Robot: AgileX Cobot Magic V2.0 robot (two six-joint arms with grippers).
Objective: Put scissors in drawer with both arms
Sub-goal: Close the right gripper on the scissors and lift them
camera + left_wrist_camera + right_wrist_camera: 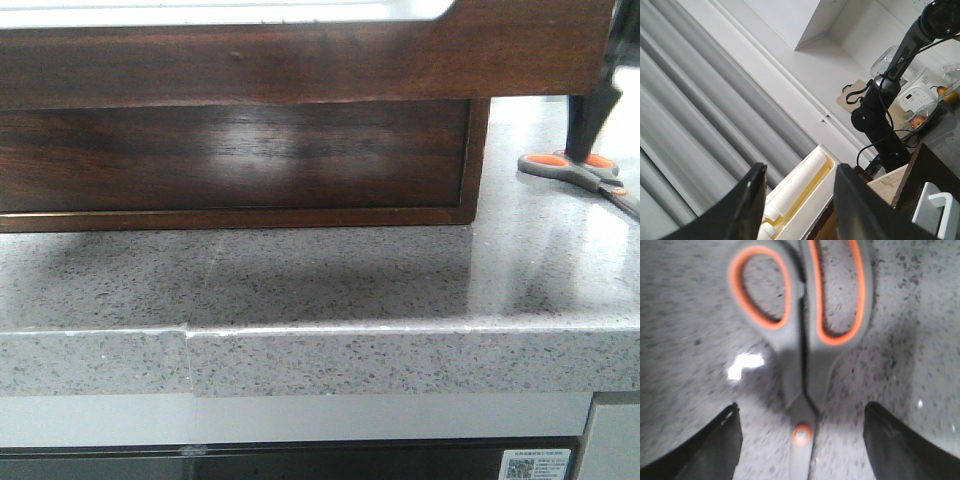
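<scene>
From my seat the thing that matters is how the scissors (pixel 802 340) sit against my right gripper (pixel 800 437): in the right wrist view the pivot screw lies almost midway between the two black fingers (pixel 715 440), with the handles running straight away from the camera and the blades heading back under it. So the long axis runs through the gap, crosswise to the closing direction, which I judge to be the approach I want for a pinch at the neck. The jaws stand wide apart, nothing between the pads yet, and I cannot tell how much height remains above the stone.

In the front view the scissors (pixel 580 170) lie flat on the speckled grey countertop (pixel 330 280), off to the right of the dark wooden drawer (pixel 300 60), well clear of its side. The right gripper (pixel 590 125) hangs directly over the pivot. The right arm is plainly the nearer one.

My left gripper (pixel 797 200) is spread open too, and it holds nothing (its camera is pointed up at a wall and a cabinet corner, so it tells me little about the drawer).

The scissors look small and light: grey plastic handles, orange lining in both loops, an orange-rimmed pivot, blades closed together. The countertop is glossy, so I expect they could skid if one pad touches first.
</scene>
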